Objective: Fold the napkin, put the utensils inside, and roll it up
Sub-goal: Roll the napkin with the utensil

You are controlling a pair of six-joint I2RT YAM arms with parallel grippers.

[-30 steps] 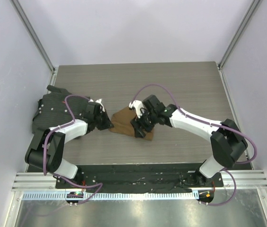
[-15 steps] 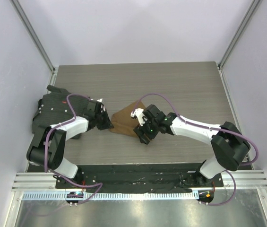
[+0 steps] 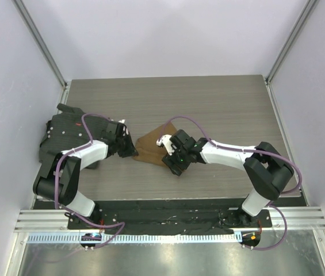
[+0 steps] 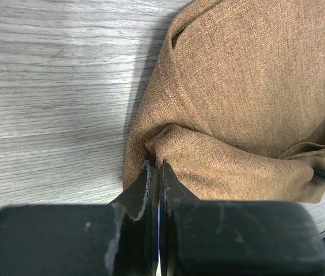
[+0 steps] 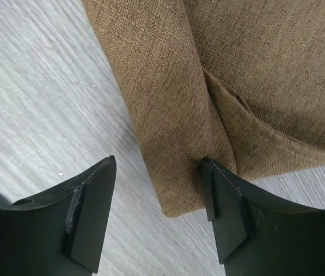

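A tan-brown napkin (image 3: 152,147) lies near the middle of a grey wood-grain table (image 3: 208,103), folded over on itself, with its near edge rolled into a soft tube of cloth. The weave is plain and coarse, and no utensil shows in any view. The left gripper (image 3: 132,150) sits at the napkin's left end. Seen from its wrist camera, its two dark fingers (image 4: 174,192) are pressed tightly together with no gap. The cloth puckers up into their tips, so they appear to be nipping a small fold at the end of the roll. The right gripper (image 3: 172,163) is at the napkin's near right corner with its fingers held apart. From its wrist camera, one finger (image 5: 231,213) touches the rolled edge, while the other finger (image 5: 90,213) stands over bare table, apart from the cloth, and the end of the roll lies between them. Both arms reach inward from the near edge of the table. A dark, textured mat (image 3: 58,135) lies at the table's left side, partly under the left arm and well apart from the napkin.
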